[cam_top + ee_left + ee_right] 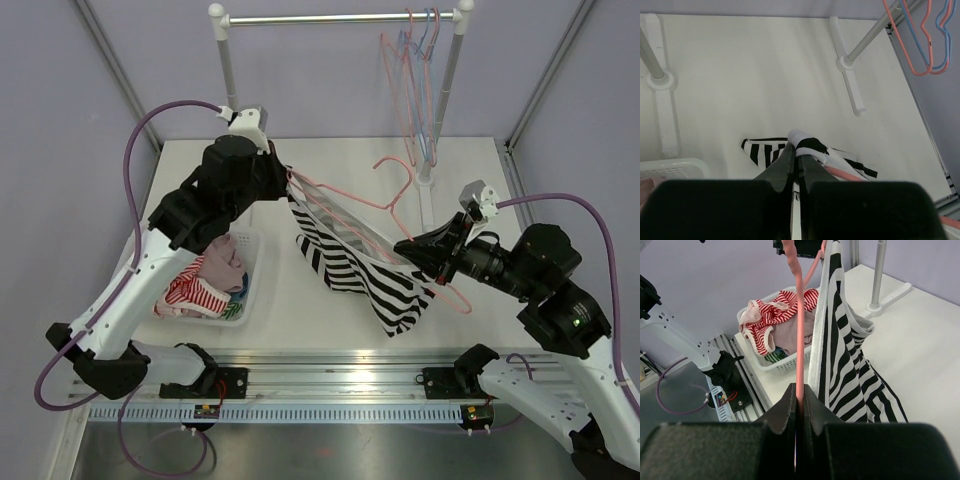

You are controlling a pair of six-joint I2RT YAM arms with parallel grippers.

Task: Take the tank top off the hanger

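Both arms are reaching inward, left gripper point(287, 182) pinching tank top point(362, 272) fabric tight at the hanger's point(350, 198) left end, right gripper point(408, 246) clamping the hanger's right end.

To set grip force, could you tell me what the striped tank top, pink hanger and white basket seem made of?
The tank top: soft matte fabric, likely knit; it drapes and folds. The hanger: thin smooth pink rod, coated wire or plastic, unclear which. The laundry basket: white moulded plastic, lattice walls.
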